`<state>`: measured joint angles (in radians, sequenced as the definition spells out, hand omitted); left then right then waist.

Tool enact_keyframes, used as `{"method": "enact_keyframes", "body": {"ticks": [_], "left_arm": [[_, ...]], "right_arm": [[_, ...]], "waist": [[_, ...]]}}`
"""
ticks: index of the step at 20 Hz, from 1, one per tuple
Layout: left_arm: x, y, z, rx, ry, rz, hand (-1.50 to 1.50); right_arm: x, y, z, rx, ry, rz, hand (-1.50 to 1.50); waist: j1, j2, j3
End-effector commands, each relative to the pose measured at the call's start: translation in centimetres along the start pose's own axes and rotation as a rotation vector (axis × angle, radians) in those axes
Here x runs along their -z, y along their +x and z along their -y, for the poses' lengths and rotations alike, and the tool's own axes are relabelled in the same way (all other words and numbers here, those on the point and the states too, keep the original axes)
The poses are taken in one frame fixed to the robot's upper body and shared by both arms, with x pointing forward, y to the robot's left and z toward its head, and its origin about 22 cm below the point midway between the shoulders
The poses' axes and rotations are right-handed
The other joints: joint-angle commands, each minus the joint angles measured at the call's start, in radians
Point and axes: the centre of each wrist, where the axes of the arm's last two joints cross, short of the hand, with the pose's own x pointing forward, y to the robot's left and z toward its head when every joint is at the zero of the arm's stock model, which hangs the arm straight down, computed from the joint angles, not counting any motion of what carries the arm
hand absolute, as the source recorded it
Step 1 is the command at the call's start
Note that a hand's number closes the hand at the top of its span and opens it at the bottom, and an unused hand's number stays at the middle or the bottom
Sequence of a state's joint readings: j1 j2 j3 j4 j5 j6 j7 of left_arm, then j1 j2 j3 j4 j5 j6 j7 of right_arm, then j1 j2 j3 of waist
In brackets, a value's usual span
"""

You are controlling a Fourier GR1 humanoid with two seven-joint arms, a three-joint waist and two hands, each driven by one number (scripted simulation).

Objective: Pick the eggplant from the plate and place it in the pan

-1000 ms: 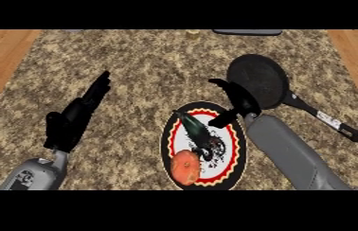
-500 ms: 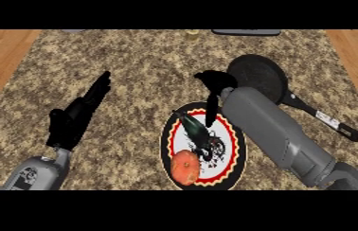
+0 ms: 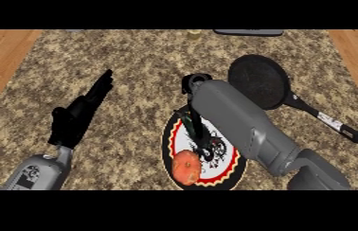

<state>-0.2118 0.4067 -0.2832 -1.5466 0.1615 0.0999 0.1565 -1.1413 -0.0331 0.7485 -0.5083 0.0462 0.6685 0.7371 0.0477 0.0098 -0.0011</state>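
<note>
Right hand [image 3: 196, 82] sits over the plate, fingers at the eggplant, apparently gripping nothing, left hand [image 3: 82, 112] rests open well left of it; eggplant [image 3: 193, 127] on the plate, so re-descend onto it, then swing to the pan [image 3: 260, 80].

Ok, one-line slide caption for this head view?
Right hand above the dark eggplant on the red-rimmed round plate; black frying pan alongside.

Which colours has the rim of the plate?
The plate's rim is black outside with a red scalloped band inside; the head view shows it.
</note>
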Motion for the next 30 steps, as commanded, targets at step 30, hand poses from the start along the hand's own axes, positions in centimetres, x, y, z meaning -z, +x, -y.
{"method": "enact_keyframes", "body": {"ticks": [30], "left_arm": [[-1.6, 0.1, -0.3, -0.003, -0.003, -0.013, 0.00]], "right_arm": [[4.6, 0.0, -6.5, -0.134, 0.089, -0.136, -1.50]], "waist": [[-0.008, -0.003, 0.001]]}}
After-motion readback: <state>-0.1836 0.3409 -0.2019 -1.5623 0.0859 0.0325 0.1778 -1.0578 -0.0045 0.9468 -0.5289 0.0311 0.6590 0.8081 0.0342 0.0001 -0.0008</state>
